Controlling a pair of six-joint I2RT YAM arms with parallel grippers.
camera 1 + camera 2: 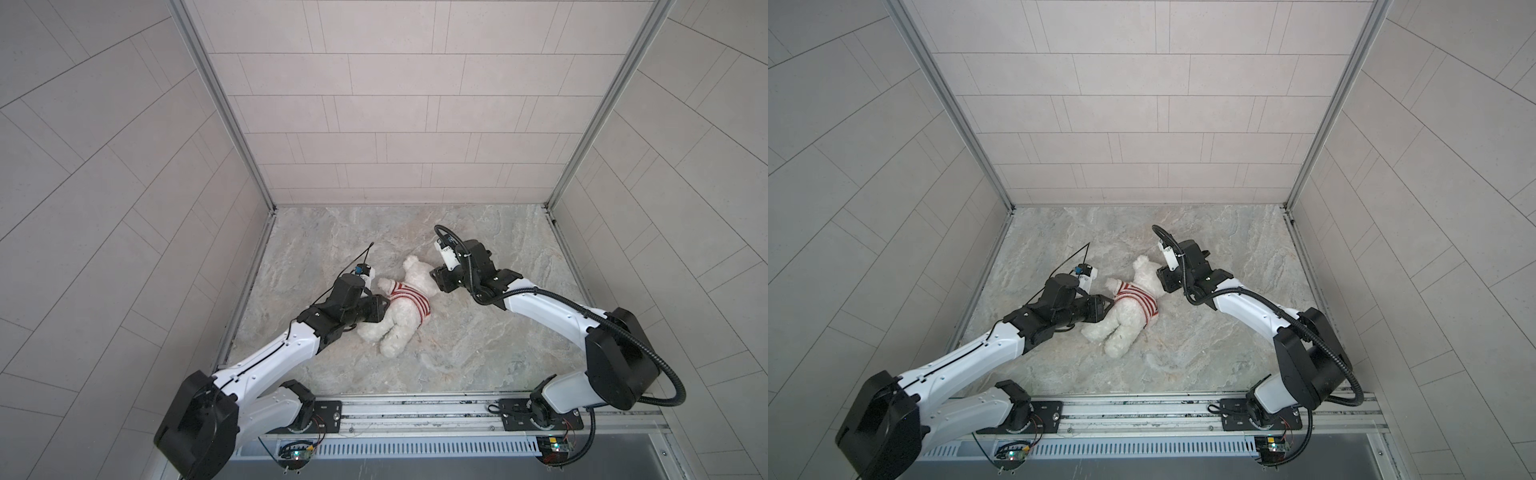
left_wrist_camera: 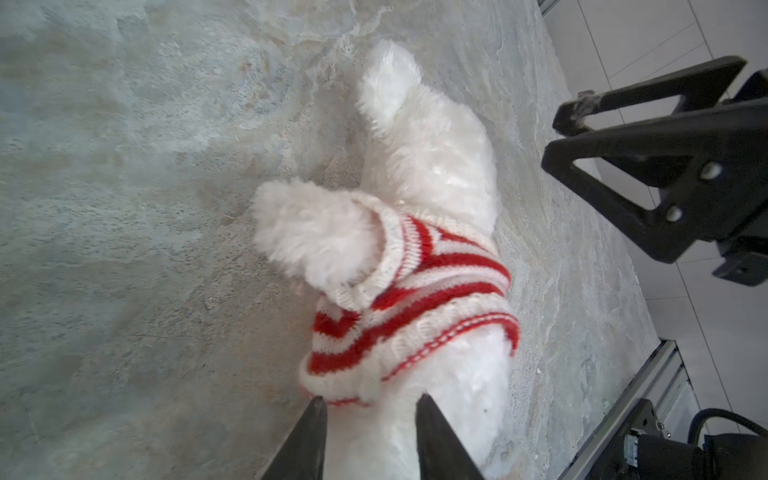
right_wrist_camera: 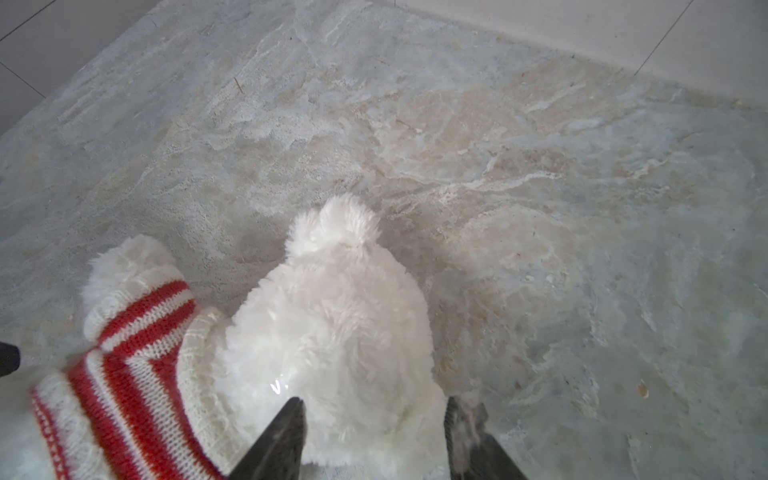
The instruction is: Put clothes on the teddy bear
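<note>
In both top views the teddy bear (image 1: 395, 328) lies near the middle of the marbled worktop (image 1: 478, 345), head toward the back wall and legs toward the arm rail. The red-and-white striped sweater (image 1: 409, 297) is round its chest. The left end effector (image 1: 384, 301) sits just beside the sweater's hem, and the right end effector (image 1: 434, 286) is at the bear's head. In a top view the left one's jaws (image 1: 1106, 305) make an open V.

From the left wrist, the two fingertips stand moderately apart, with the hem and some white fur just past them and nothing pinched. One fluffy arm (image 2: 311, 232) pokes out through a knitted sleeve. The hem runs across mid-body and leaves the belly bare.

From the right wrist, the fingertips stand fairly wide on either side of the near edge of the head (image 3: 340, 332), and I don't think they're squeezing it. An ear (image 3: 345, 224) sticks up beyond, and the sleeved arm (image 3: 137, 299) is off to the side.

To me the dressing looks nearly done: the head is through and one arm is through. I can't see the other arm. The next move, I'd guess, is to nip the hem lightly and draw it down toward the legs while the head is steadied. The knit looks stretchy and may ride back up.
</note>
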